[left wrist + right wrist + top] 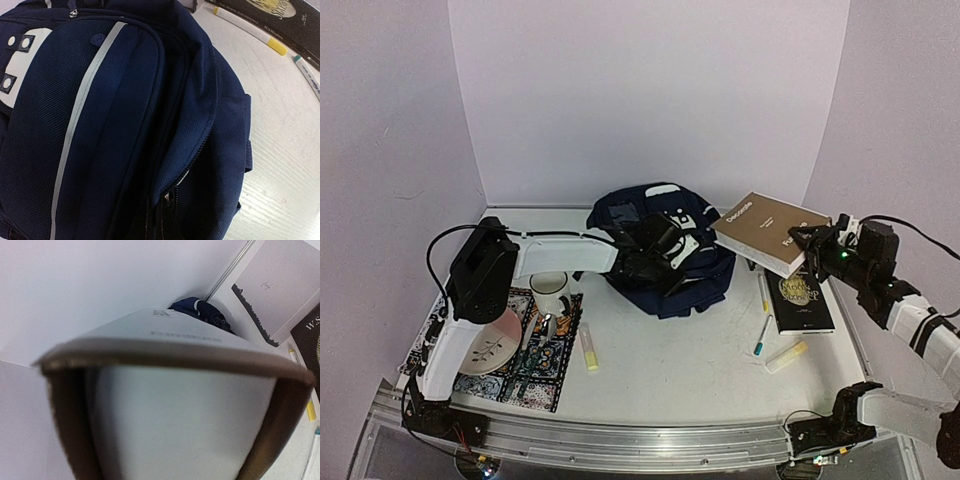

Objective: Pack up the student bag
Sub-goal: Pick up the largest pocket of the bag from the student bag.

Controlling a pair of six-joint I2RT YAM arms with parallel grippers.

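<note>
The bag [708, 278] sits on the surface [670, 365], left end effector [680, 258] clenched at its opening. Right end effector [808, 243] grips a book [765, 228] aloft beside it — packing looks barely begun, with pens [761, 338] left.

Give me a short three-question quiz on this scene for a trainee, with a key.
1. True or false: the right tool holds the brown book.
2. Choose one. The left tool is: A. at the student bag; B. at the mug; C. raised high, away from everything.
3. Fill the gap: the black book lies flat on the table, on the robot's ____ side of the bag.

Key: 1 true; 2 A; 3 right.
</note>
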